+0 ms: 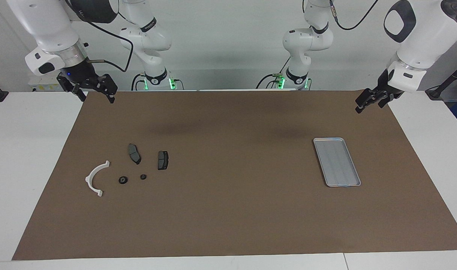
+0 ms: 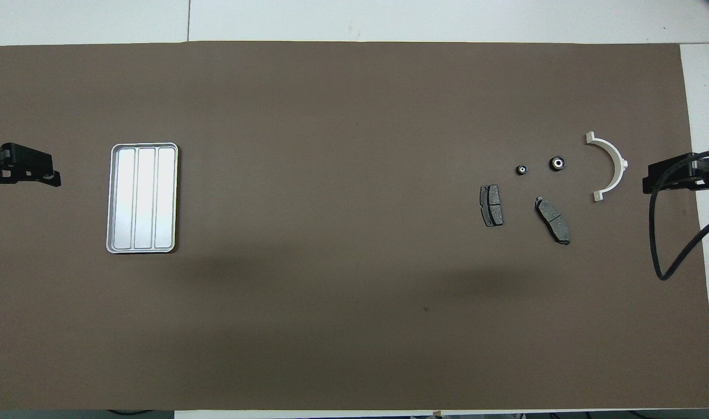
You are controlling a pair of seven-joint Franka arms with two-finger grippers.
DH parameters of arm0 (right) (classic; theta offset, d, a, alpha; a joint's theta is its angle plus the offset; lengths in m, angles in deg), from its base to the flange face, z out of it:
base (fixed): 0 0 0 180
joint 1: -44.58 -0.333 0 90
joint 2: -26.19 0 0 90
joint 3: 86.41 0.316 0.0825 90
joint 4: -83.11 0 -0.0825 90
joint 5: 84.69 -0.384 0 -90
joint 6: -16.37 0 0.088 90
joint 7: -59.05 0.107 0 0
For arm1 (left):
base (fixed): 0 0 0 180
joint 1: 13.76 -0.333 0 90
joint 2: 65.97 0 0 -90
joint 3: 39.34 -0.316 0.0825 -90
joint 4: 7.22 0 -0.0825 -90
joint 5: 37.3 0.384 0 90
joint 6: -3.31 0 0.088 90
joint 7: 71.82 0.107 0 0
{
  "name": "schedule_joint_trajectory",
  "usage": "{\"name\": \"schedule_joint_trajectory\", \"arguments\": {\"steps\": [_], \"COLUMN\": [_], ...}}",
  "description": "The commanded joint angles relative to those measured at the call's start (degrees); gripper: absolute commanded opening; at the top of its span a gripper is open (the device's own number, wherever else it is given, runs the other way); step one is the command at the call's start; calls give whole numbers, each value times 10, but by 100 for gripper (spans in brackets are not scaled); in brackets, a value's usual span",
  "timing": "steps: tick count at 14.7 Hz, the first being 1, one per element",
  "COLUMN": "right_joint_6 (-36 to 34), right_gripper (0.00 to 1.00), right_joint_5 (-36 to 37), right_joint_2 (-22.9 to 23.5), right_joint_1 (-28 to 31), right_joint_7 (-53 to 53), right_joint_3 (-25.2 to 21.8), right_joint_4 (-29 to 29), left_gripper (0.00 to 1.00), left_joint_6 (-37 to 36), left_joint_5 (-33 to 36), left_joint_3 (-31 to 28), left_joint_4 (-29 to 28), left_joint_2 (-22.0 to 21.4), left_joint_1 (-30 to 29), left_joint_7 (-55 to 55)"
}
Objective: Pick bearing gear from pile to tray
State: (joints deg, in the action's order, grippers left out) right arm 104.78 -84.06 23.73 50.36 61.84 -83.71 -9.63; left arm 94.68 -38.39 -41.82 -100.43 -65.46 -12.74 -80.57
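Waiting end effectors (image 1: 95,93) (image 1: 370,101), both empty.

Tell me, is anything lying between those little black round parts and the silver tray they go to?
Nothing visible does. Bare brown mat lies between the two black round pieces and the tray. The brake pads sit nearer the robots, slightly off that line. Both grippers, left and right, wait raised.

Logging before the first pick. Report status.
Both hands raised at the mat's ends: right hand open, left hand waiting. Two small black round pieces lie untouched in the pile. Flat silver-grey metal tray empty.
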Motion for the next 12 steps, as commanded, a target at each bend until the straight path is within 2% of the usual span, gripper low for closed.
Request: {"name": "schedule_joint_trajectory", "arguments": {"steps": [1, 9, 11, 12], "right_joint_6": [2, 3, 8, 35], "right_gripper": [100, 100, 100, 100], "right_joint_5": [0, 0, -3, -4], "right_joint_2": [-12, -13, -30, -30], "right_joint_1": [7, 13, 13, 13], "right_joint_7": [-11, -16, 0, 0], "right_joint_3": [5, 4, 4, 5], "right_joint_4": [-14, -17, -49, -57], "left_gripper": [100, 100, 100, 100], "left_joint_6": [-8, -7, -8, -7], "left_joint_5": [3, 3, 3, 3], "left_joint_3": [2, 2, 1, 2], "left_joint_4": [-9, -9, -9, -9], "left_joint_2": [-13, -13, -13, -13], "left_joint_1": [-2, -2, -2, -2], "left_joint_7": [3, 3, 3, 3]}}
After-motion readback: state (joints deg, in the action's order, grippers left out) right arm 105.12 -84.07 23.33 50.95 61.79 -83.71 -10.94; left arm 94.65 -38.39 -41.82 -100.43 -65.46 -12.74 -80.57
